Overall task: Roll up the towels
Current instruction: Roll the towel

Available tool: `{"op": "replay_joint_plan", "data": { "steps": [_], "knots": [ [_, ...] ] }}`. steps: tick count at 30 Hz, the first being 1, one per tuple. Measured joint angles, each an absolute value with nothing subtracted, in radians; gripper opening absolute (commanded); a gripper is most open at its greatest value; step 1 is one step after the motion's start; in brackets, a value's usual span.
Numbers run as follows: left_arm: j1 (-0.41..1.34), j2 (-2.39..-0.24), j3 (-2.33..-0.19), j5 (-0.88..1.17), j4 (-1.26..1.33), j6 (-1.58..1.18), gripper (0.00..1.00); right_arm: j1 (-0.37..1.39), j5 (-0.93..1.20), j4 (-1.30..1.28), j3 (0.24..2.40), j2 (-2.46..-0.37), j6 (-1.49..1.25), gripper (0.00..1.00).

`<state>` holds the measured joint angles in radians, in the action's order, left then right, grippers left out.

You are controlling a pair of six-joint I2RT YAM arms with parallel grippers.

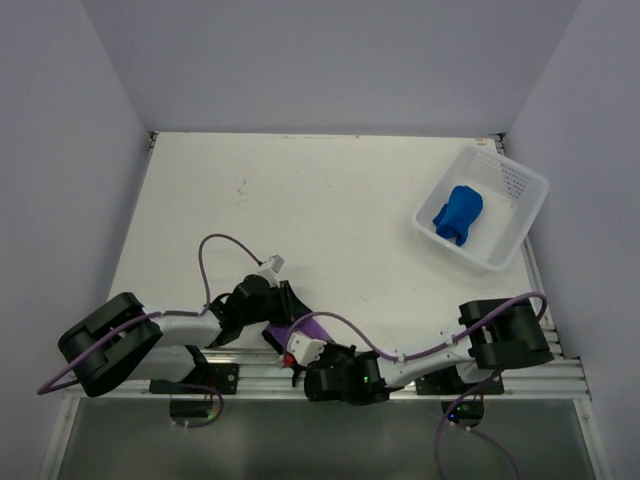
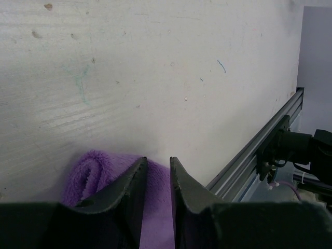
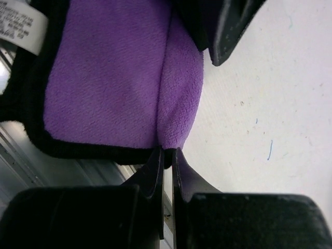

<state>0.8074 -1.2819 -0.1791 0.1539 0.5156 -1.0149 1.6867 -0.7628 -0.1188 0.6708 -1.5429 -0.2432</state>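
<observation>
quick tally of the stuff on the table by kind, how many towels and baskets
towels: 2 (blue towel, purple towel)
baskets: 1 (white basket)
total: 3

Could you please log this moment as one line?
blue towel: in basket | purple towel: near table edge | right gripper: shut on its trim | left gripper: over it, grip unclear

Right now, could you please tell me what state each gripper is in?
Left gripper: closed on the purple towel, cloth filling the gap.
Right gripper: shut at the towel's dark trim; whether it pinches it cannot be told.
</observation>
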Motion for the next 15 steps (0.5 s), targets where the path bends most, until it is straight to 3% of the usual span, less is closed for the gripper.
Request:
{"op": "replay_joint_plan", "data": {
  "steps": [15],
  "knots": [
    [0.752, -1.304, -0.234, 0.195, 0.434, -1.041, 0.28, 1.859, -1.021, -0.421, 0.943, -1.888, -0.215, 0.01]
  ]
}}
